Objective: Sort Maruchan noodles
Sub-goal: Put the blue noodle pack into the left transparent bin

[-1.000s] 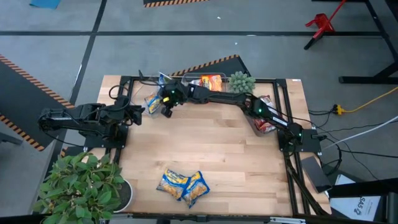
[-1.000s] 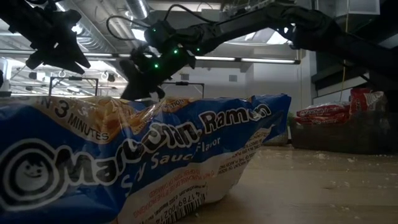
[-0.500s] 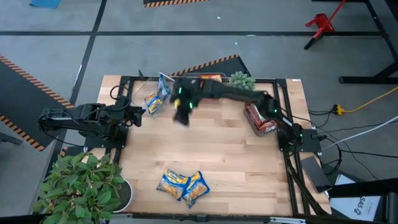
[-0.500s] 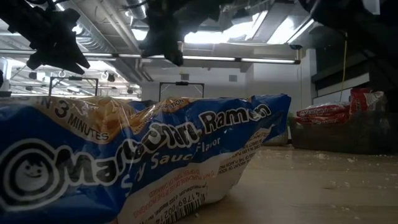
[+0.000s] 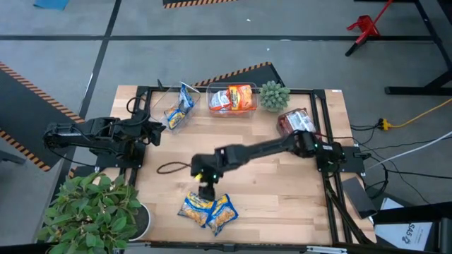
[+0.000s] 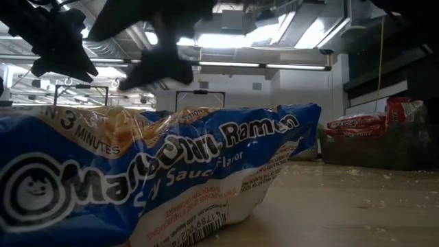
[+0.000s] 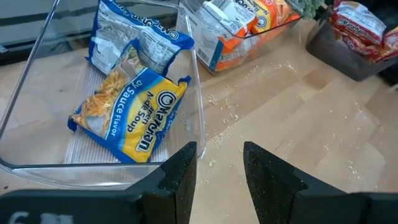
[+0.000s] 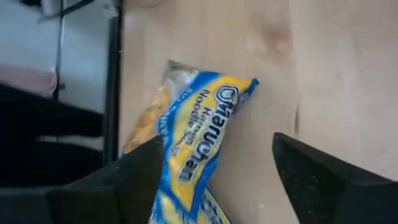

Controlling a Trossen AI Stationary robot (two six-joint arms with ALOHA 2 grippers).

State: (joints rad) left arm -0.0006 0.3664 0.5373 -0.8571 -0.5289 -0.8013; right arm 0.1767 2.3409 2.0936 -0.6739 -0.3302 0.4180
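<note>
The right tool [image 5: 205,189] hangs over the near middle of the worktop [image 5: 282,183], its fingers spread wide and holding nothing, just above the two yellow-and-blue soy sauce packets [image 5: 207,210] that lie loose, side by side and touching, at about six o'clock. Judging by that stance, it is lining up to pick one of them; in the right wrist view one yellow packet [image 8: 199,140] sits framed between the spread fingers [image 8: 134,177], not yet touched.

The left tool [image 5: 152,130] waits at nine o'clock with its fingers [image 7: 180,177] apart and empty, pointed at the clear bin [image 7: 199,124] beside it.

The bins along the far edge hold one flavour each, so the loose pair likely belongs in the bin at eleven o'clock. At eleven o'clock, the clear bin [image 5: 171,121] carries yellow-and-blue packets [image 7: 134,115], one lying flat and at least one propped behind it. At twelve o'clock, a second clear bin [image 5: 212,106] holds orange packets [image 5: 233,99]. At two o'clock, a darker bin [image 5: 284,130] holds red packets [image 5: 298,121]. A small green spiky plant [image 5: 273,94] stands between the orange and red bins.
</note>
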